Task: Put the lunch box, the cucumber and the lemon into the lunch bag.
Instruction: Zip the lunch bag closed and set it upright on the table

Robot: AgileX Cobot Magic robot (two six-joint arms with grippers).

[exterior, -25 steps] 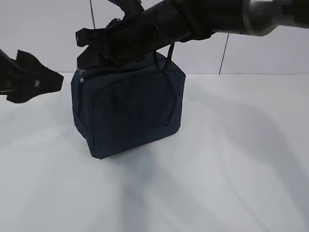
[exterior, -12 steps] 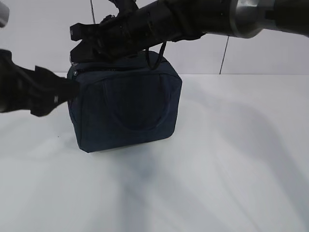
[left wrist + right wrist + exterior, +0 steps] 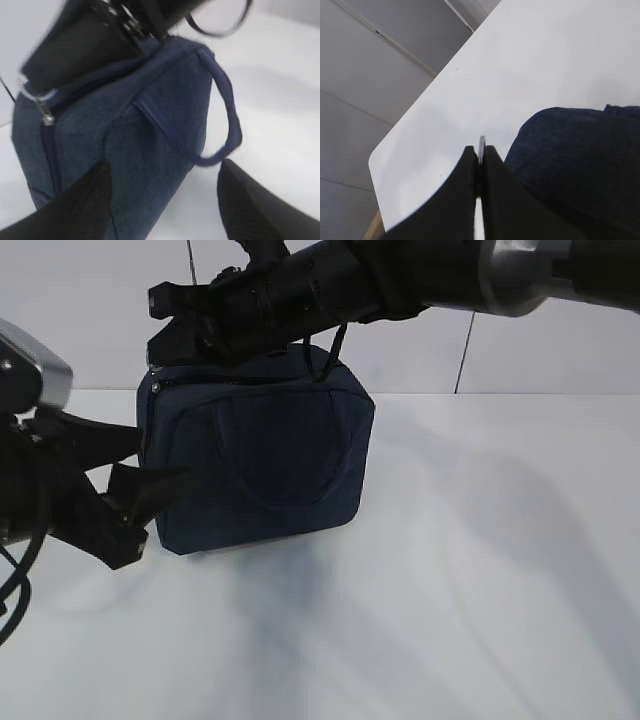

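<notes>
The dark navy lunch bag (image 3: pixel 262 465) stands on the white table, its zipper closed along the top edge. My right gripper (image 3: pixel 158 312) reaches across from the right and is shut on the zipper's silver ring pull (image 3: pixel 481 142) at the bag's top left corner. In the right wrist view the right gripper (image 3: pixel 481 149) pinches the ring edge-on, beside the bag (image 3: pixel 580 155). My left gripper (image 3: pixel 150 468) stands open at the middle of the bag's left side. Seen from the left wrist, the left gripper (image 3: pixel 165 172) straddles the bag (image 3: pixel 125 130) near a loop handle (image 3: pixel 227 115). The lunch box, cucumber and lemon are out of view.
The white table (image 3: pixel 480 570) stretches to the right and front of the bag. A pale wall with a dark vertical seam (image 3: pixel 465 355) runs behind. The table's rounded far corner (image 3: pixel 375 160) shows past the right gripper.
The bag, tilted with one corner raised a second ago, now sits flatter and further left. My left gripper has swung down and in to the middle of the bag's left side. The right gripper stayed shut.
</notes>
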